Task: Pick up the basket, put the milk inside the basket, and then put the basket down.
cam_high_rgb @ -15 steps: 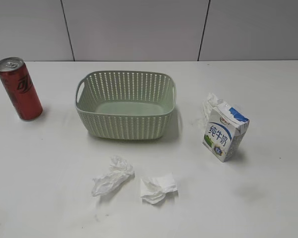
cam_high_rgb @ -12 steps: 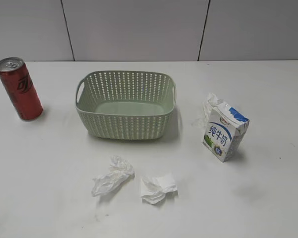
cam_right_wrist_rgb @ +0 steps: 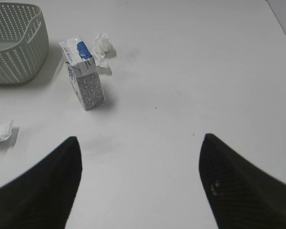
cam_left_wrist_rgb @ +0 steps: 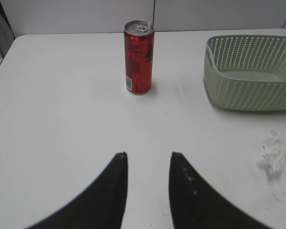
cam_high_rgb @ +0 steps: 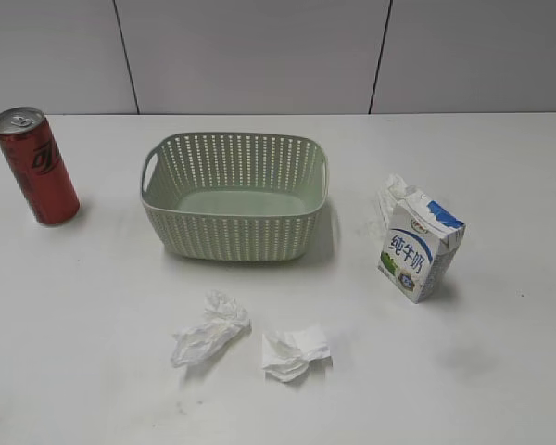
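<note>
The sage-green basket (cam_high_rgb: 234, 195) stands empty on the white table, middle back; it also shows in the left wrist view (cam_left_wrist_rgb: 251, 71) and the right wrist view (cam_right_wrist_rgb: 14, 43). The milk carton (cam_high_rgb: 420, 247), white with a blue top, stands upright to its right, and shows in the right wrist view (cam_right_wrist_rgb: 83, 80). Neither gripper shows in the exterior view. My left gripper (cam_left_wrist_rgb: 148, 153) is open and empty over bare table, short of the red can. My right gripper (cam_right_wrist_rgb: 140, 138) is wide open and empty, short of the milk and to its right.
A red soda can (cam_high_rgb: 35, 165) stands at the back left, seen also in the left wrist view (cam_left_wrist_rgb: 138, 57). Two crumpled tissues (cam_high_rgb: 210, 327) (cam_high_rgb: 296, 352) lie in front of the basket. Another tissue (cam_high_rgb: 392, 195) lies behind the milk.
</note>
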Tool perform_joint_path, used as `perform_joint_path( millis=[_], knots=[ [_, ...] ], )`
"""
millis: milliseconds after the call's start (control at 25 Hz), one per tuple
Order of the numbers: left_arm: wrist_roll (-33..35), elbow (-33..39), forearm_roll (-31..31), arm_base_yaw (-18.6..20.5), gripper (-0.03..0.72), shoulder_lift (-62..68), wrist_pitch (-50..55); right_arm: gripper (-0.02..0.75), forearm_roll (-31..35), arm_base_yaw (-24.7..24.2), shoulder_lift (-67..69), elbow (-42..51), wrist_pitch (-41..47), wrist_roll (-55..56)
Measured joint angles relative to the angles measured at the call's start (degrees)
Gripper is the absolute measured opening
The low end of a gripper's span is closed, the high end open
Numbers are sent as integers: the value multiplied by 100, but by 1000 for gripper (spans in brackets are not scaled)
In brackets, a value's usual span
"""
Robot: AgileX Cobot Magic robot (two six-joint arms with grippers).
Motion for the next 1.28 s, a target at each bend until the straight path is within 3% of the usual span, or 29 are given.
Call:
perform_joint_path(
  millis=[560, 640, 720, 800, 840, 1160, 1280],
  knots=[
    [0, 0, 0, 0, 241, 0, 0, 581, 2, 0, 0, 0, 0, 0],
    [0, 0, 0, 0, 287, 0, 0, 581, 2, 0, 0, 0, 0, 0],
    [0, -39, -32, 0, 400, 75, -44, 581, 7, 0, 0, 0, 0, 0],
    [0, -188, -55, 0, 559, 343, -236, 581, 7, 0, 0, 0, 0, 0],
    [0, -294, -60, 0, 599, 538, -413, 581, 7, 0, 0, 0, 0, 0],
    [0, -1139, -251, -49, 635, 2991, -2636, 581, 7, 0, 0, 0, 0, 0],
    [32, -1742, -368, -215, 635, 4176, -2819, 581, 7, 0, 0, 0, 0, 0]
  ],
)
